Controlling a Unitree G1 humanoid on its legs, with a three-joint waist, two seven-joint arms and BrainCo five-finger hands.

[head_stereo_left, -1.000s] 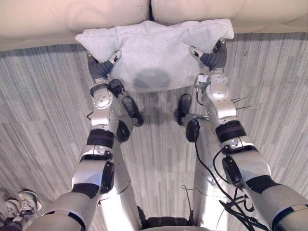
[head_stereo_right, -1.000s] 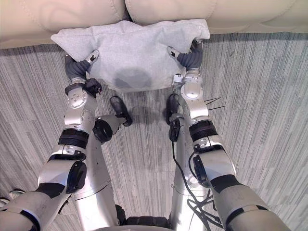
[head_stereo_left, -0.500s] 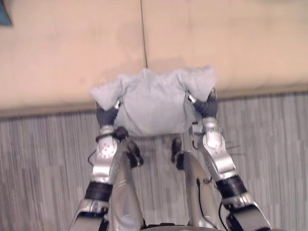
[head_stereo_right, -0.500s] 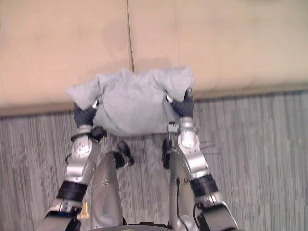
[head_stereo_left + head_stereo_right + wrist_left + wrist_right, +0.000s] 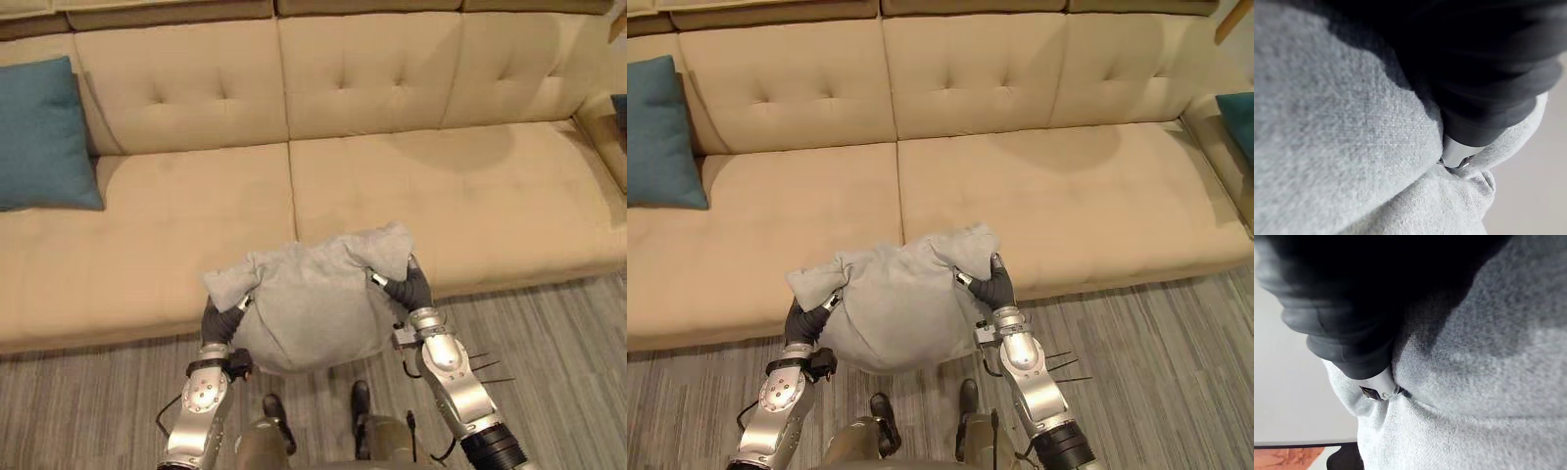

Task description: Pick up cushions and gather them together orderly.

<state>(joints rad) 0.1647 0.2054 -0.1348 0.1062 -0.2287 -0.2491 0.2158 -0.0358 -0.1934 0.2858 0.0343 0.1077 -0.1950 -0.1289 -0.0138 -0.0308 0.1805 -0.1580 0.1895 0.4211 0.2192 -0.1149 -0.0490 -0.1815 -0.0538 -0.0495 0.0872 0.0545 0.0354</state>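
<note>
The soft grey cloth cushion (image 5: 309,308) hangs in the air between my two hands. It is low, just in front of the seat edge of the long tan sofa (image 5: 470,196) with the buttoned back. My left hand (image 5: 223,318) pinches its left top corner and my right hand (image 5: 411,291) pinches its right top corner. Each thumb lies on the front of the cloth, and the cloth bunches up there. The fingers behind are hidden, so I think the hold is firm, but I can't be sure.

A square dark blue cloth cushion (image 5: 39,137) leans on the sofa back at the far left, well apart from the grey cushion. A second blue cushion (image 5: 1239,122) peeks in at the far right end.

I think the step now is carrying. To do it well I should hold both hands level so the grey cushion does not tip. I should lift it over the seat edge before I go sideways. The blue cushion on the left looks like a good mate, so I would stand mine up just beside it, with the edges in line.
</note>
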